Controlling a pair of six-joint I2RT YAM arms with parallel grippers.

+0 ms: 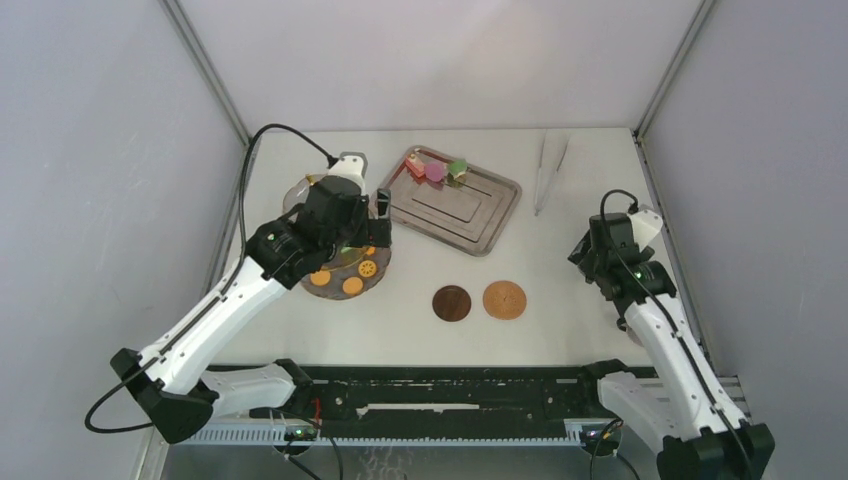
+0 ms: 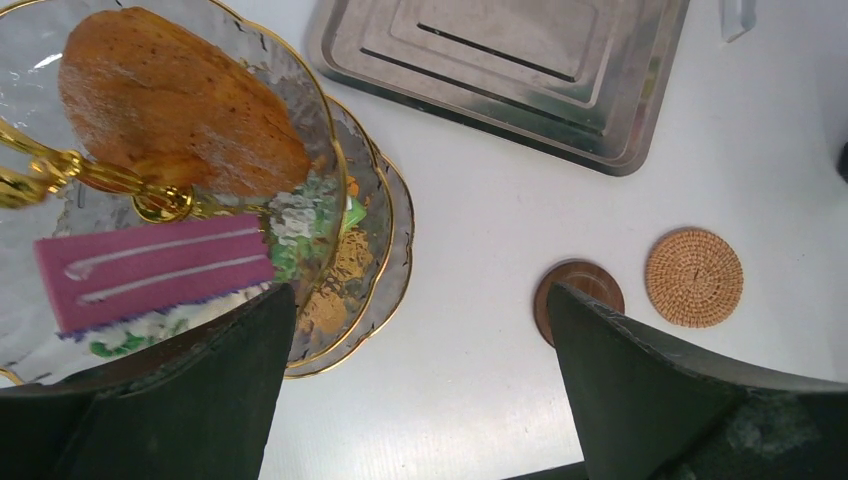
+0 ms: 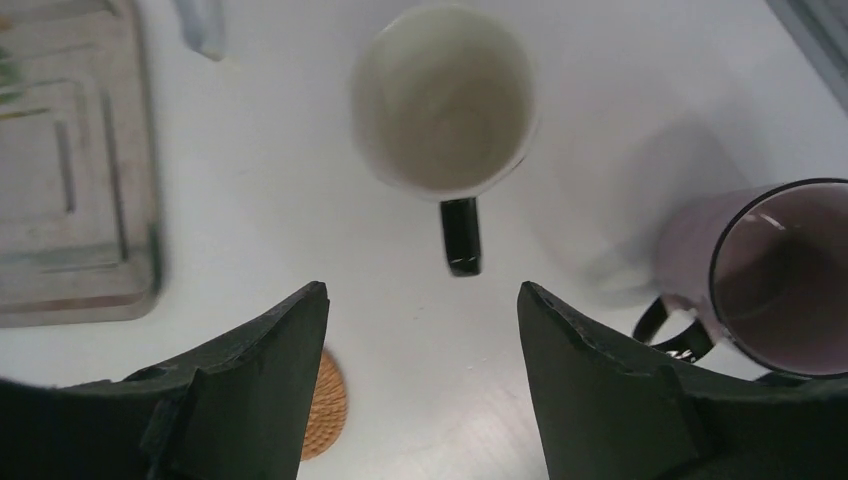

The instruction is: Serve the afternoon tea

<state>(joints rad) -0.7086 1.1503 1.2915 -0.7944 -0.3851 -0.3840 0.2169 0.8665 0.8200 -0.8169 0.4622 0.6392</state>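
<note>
The three-tier glass stand (image 1: pixel 345 275) with its gold pole (image 2: pixel 160 202) stands at the left. Its top tier holds a brown oval cake (image 2: pixel 180 100) and a purple cake (image 2: pixel 150 270); orange round cookies (image 1: pixel 352 285) lie on the bottom tier. My left gripper (image 2: pixel 420 295) hovers over the stand's right edge, open and empty. Small colourful cakes (image 1: pixel 436 171) sit on the steel tray (image 1: pixel 470 215). A white cup (image 3: pixel 445 95) and a purple cup (image 3: pixel 780 275) stand below my right gripper (image 3: pixel 422 290), which is open and empty. A dark coaster (image 1: pixel 452 303) and a woven coaster (image 1: pixel 504 299) lie mid-table.
Long metal tongs (image 1: pixel 548 175) lie to the right of the tray. Grey walls close in the table on the left, back and right. Both arm bases sit on the black rail (image 1: pixel 450 395) at the near edge.
</note>
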